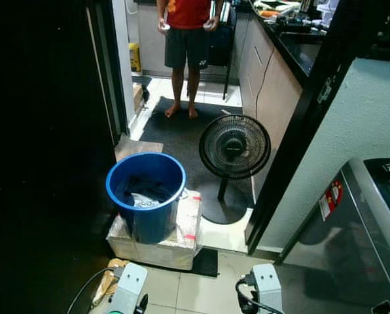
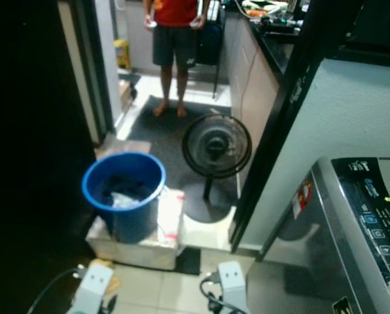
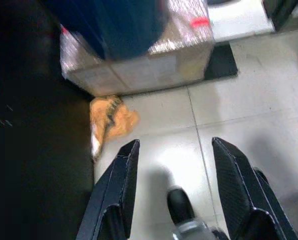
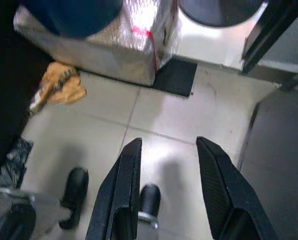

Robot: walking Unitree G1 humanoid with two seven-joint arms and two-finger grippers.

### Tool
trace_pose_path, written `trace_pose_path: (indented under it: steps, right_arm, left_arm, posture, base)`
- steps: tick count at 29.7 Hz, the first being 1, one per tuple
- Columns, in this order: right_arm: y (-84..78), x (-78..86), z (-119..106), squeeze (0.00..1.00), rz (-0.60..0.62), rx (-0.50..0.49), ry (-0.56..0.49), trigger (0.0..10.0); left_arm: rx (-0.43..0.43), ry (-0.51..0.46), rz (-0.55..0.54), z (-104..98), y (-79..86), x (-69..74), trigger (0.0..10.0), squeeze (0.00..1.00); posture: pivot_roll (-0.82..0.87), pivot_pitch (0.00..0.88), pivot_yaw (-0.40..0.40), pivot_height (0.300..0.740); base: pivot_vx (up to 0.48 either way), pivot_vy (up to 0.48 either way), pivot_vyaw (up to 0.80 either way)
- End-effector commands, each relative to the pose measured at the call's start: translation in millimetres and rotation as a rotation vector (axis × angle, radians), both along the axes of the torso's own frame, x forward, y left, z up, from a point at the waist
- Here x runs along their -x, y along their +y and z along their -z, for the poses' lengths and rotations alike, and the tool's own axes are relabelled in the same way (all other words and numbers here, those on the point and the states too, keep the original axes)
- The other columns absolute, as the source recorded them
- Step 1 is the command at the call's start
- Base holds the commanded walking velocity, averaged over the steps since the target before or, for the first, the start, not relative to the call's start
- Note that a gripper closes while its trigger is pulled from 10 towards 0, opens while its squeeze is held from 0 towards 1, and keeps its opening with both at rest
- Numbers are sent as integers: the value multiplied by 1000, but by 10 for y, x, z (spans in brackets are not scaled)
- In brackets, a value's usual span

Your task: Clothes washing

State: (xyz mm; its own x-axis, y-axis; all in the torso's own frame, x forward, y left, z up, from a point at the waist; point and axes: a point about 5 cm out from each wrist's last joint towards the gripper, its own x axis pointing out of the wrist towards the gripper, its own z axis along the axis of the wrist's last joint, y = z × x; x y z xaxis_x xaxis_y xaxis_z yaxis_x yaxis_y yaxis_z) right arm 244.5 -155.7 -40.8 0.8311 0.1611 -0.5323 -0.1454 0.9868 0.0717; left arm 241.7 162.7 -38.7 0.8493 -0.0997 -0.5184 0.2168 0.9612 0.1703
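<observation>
A blue bucket (image 1: pixel 146 196) sits on a box (image 1: pixel 182 242) wrapped in shiny plastic. Dark clothes (image 1: pixel 144 190) lie inside the bucket. The box stands on the floor in a doorway, next to a dark wall on the robot's left.

Just beside the bucket, on the right, stands a black fan (image 1: pixel 234 148) on a round base. Behind the fan a person (image 1: pixel 187 39) in a red shirt and dark shorts stands barefoot on a dark mat (image 1: pixel 182 131). A worktop (image 1: pixel 293 46) with things on it runs along the right side of that room.

A grey washer (image 2: pixel 365 229) stands at the robot's right, with buttons on its top panel.

The left claw (image 3: pixel 175 172) hangs low over the pale tile floor (image 3: pixel 229 100), its 2 fingers spread apart and holding nothing. An orange cloth (image 3: pixel 109 120) lies on the tiles near the box. The right claw (image 4: pixel 166 172) also hangs over the tiles, fingers apart and holding nothing.
</observation>
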Motion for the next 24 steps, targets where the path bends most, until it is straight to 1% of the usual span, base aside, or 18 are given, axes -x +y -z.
trace_pose_path:
  steps: [1, 2, 3, 4, 5, 6, 7, 9, 10, 11, 14, 18, 21, 24]
  right_arm:
    - [3, -18, -19, 0, 11, -12, -16, 10000]
    - [3, -18, -19, 0, 11, -12, -16, 10000]
    - [-15, -71, -69, 0, 44, -41, -49, 10000]
    - [-24, -93, -95, 0, 94, -92, -69, 10000]
    - [-24, -93, -95, 0, 94, -92, -69, 10000]
    - [-22, -78, -89, 0, 125, -123, -72, 10000]
    - [15, -33, -54, 0, 151, -147, -61, 10000]
    - [42, -12, -37, 0, 155, -148, -55, 10000]
    - [69, -9, -34, 0, 158, -158, -55, 10000]
    - [69, -9, -34, 0, 158, -158, -55, 10000]
    - [165, 0, -28, 0, 152, -176, -53, 10000]
    - [207, 3, -26, 0, 137, -176, -51, 10000]
    - [226, -12, -35, 0, 84, -144, -51, 10000]
    - [229, -15, -37, 0, 48, -119, -50, 10000]
  left_arm:
    - [0, -10, -10, -2, 18, 11, 10000, 0]
    - [0, -10, -10, -2, 18, 11, 10000, 0]
    - [-13, -70, -1, -73, 54, -32, 10000, 0]
    - [-23, -103, 11, -109, 96, -35, 10000, 0]
    - [-23, -103, 11, -109, 96, -35, 10000, 0]
    - [-31, -105, 24, -108, 121, -14, 10000, 0]
    - [-36, -78, 32, -74, 154, 27, 10000, 0]
    - [-45, -65, 43, -60, 157, 37, 10000, 0]
    - [-55, -63, 53, -62, 166, 31, 10000, 0]
    - [-55, -63, 53, -62, 166, 31, 10000, 0]
    - [-70, -56, 64, -78, 200, 1, 10000, 0]
    - [-86, -56, 64, -91, 216, -27, 10000, 0]
    - [-88, -61, 57, -125, 199, -92, 10000, 0]
    - [-80, -64, 47, -136, 177, -115, 10000, 0]
  posture:
    - [22, 8, -1, 740]
    - [22, 8, -1, 740]
    - [20, 9, 8, 740]
    - [9, 11, 42, 740]
    - [9, 11, 42, 740]
    - [2, 12, 56, 740]
    - [-6, 17, 84, 740]
    - [-6, 17, 84, 740]
    - [-16, 21, 103, 740]
    - [-16, 21, 103, 740]
    - [-28, 24, 124, 740]
    - [-32, 23, 129, 740]
    - [-38, 13, 112, 740]
    - [-38, 8, 100, 740]
  base:
    - [0, 0, 0]
    - [0, 0, 0]
    - [0, 0, 0]
    - [0, 0, 0]
    - [0, 0, 0]
    - [0, 0, 0]
    - [0, 0, 0]
    - [0, 0, 0]
    - [0, 0, 0]
    - [0, 0, 0]
    - [0, 0, 0]
    - [0, 0, 0]
    - [0, 0, 0]
    - [0, 0, 0]
